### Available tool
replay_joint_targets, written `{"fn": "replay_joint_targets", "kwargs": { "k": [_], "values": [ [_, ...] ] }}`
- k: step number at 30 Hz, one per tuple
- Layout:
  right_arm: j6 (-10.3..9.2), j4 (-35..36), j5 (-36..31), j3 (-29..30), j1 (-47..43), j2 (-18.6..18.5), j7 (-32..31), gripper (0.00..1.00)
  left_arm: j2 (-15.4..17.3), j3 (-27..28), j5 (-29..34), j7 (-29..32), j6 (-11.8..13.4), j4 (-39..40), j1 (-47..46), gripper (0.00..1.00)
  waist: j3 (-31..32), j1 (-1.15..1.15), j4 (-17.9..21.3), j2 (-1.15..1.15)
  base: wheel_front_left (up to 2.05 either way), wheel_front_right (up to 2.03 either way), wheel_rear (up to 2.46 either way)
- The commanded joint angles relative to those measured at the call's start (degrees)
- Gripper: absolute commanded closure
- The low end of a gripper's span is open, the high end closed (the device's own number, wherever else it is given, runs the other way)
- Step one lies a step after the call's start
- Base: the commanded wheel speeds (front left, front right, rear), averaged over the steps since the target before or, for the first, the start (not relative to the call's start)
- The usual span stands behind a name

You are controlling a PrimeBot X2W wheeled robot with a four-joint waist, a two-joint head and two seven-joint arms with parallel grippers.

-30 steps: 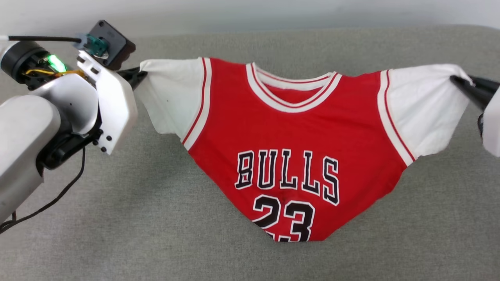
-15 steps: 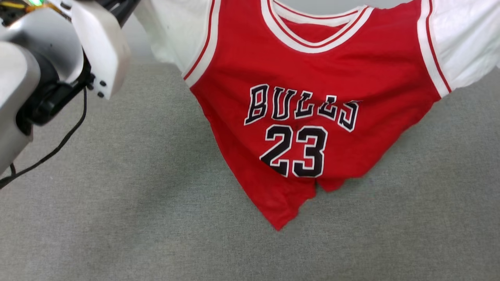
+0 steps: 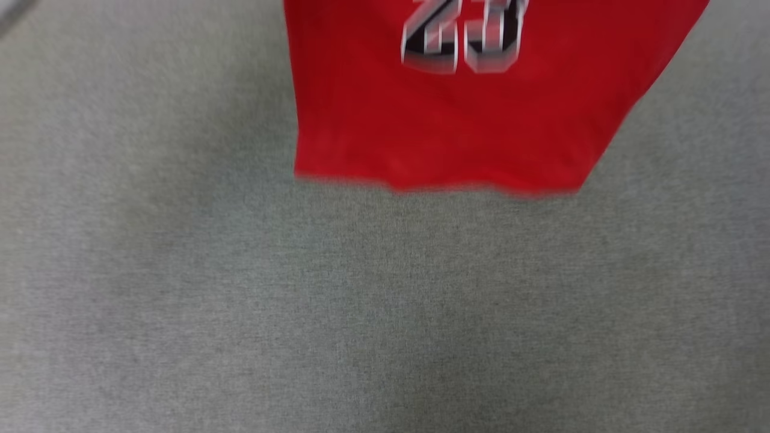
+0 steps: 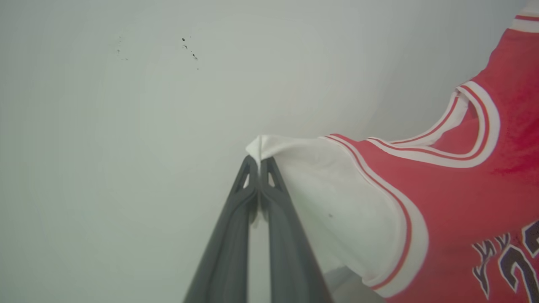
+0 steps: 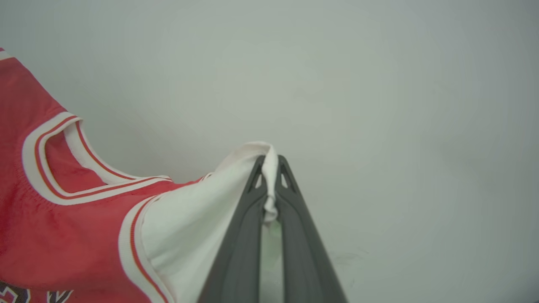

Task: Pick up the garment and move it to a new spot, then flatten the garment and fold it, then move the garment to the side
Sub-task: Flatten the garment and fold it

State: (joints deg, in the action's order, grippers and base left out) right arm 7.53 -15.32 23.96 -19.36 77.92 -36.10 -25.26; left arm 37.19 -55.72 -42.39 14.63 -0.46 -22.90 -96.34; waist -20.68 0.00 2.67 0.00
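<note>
Over the grey woven surface (image 3: 373,313): red basketball-style shirt with white short sleeves and black "23" lettering (image 3: 445,120), hung spread in the air, front toward the head camera.
Left gripper (image 4: 260,165): long dark fingers pinched together on the tip of one white sleeve (image 4: 320,189).
Right gripper (image 5: 269,164): clamped the same way on the other white sleeve (image 5: 189,231), small bunch of cloth between the jaws.
Handling: light, soft, limp. No stiffness, so sags between the two holds and probably swings with any quick move. Thin pinches, likely to slip if jerked.
Hold points: sleeve ends fine for carrying spread. For folding, shoulders or hem corners look better.
Edges: hem (image 3: 445,183) roughly level, blurred in head view; touching the surface or clear of it, cannot tell. Striped collar (image 4: 471,143) dipping between the arms.
Room: bare surface wide open below and to both sides. Pale wall (image 5: 379,84) behind, gap hard to judge.
</note>
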Motion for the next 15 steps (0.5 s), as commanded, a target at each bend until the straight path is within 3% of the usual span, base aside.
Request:
{"fn": "replay_joint_targets", "kwargs": {
  "k": [1, 9, 15],
  "values": [
    [-0.08, -1.5, -1.4, -0.2, 3.5, 1.0, 1.0, 1.00, -0.8, 0.7, 0.9, -1.4, 0.0, -1.5, -2.9, 1.00, -4.0, 0.00, 0.0, 0.00, 0.00, 0.00, 0.00],
    [-0.08, -10.7, -5.2, -0.9, 19.1, 4.2, 5.3, 1.00, -4.6, 3.1, 3.8, -6.1, -0.8, -10.9, -14.3, 1.00, -9.0, 0.00, 0.2, 0.00, 0.00, 0.00, 0.00],
    [-0.08, -16.9, -5.8, -2.6, 24.9, 6.3, 9.1, 1.00, -6.8, 4.2, 2.8, -9.6, -2.4, -17.5, -17.4, 1.00, -10.5, 0.00, -0.2, 0.00, 0.00, 0.00, 0.00]
  ]
}}
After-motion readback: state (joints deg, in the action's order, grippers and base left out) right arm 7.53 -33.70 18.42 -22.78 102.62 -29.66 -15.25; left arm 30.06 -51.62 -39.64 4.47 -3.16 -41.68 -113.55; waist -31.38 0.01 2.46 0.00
